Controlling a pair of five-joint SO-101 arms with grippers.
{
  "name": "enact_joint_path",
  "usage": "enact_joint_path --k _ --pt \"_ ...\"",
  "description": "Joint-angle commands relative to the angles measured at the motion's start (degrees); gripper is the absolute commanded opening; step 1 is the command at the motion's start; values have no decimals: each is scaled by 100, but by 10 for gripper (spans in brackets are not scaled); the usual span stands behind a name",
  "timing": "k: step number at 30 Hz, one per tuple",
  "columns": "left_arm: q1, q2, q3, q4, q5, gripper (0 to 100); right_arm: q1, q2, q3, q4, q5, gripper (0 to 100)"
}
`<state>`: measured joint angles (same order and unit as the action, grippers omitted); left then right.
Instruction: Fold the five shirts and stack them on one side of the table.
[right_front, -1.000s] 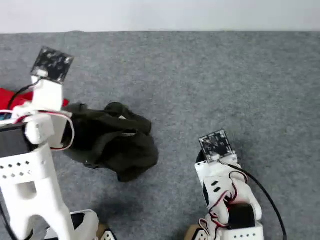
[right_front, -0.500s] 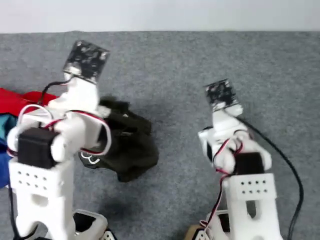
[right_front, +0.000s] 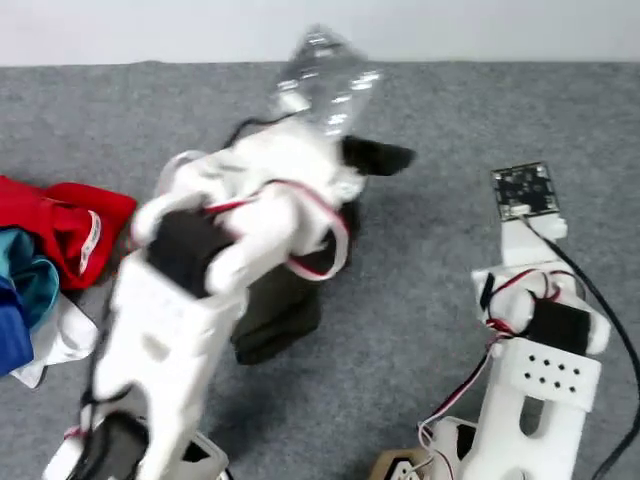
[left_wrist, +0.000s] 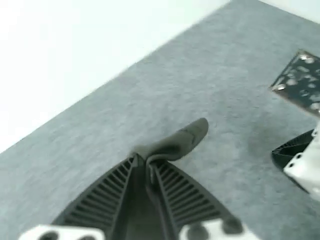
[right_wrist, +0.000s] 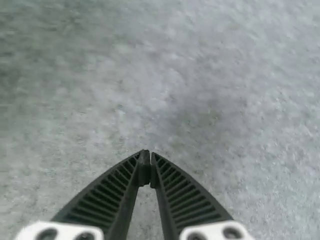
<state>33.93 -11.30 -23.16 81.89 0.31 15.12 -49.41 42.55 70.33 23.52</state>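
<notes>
Fabric of the dark shirt (left_wrist: 184, 138) sits pinched in the left claw (left_wrist: 146, 161); right claw (right_wrist: 145, 156) is closed.

This looks like a robotics lab test rig. A bench (right_front: 450, 110) covered in plain grey felt-like carpet stands against a bare white wall (right_front: 150, 30). On it, a white plastic left arm (right_front: 170, 330) and right arm (right_front: 545, 385) show exposed red wires (right_front: 340, 235) and a bare black circuit board (right_front: 523, 190).
</notes>
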Motion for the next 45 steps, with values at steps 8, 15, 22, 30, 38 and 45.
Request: enact_joint_path --k 8,15,22,30,38,45 --pt "1037 2251 -1692 1143 44 64 848 66 -308 13 88 8" --pt "818 2444 -2659 1864 448 219 971 66 -308 22 88 8" --pt "193 2435 -2765 1864 457 218 681 259 -316 22 44 9" --pt "-949 2435 -2730 1864 484 217 -312 2264 -1081 796 -703 149" --pt "-1943 2444 -2237 1864 457 217 -743 4418 -2207 971 -1108 232" --pt "-2321 2435 -1604 1864 448 217 -1059 5666 -2629 426 -1363 232"
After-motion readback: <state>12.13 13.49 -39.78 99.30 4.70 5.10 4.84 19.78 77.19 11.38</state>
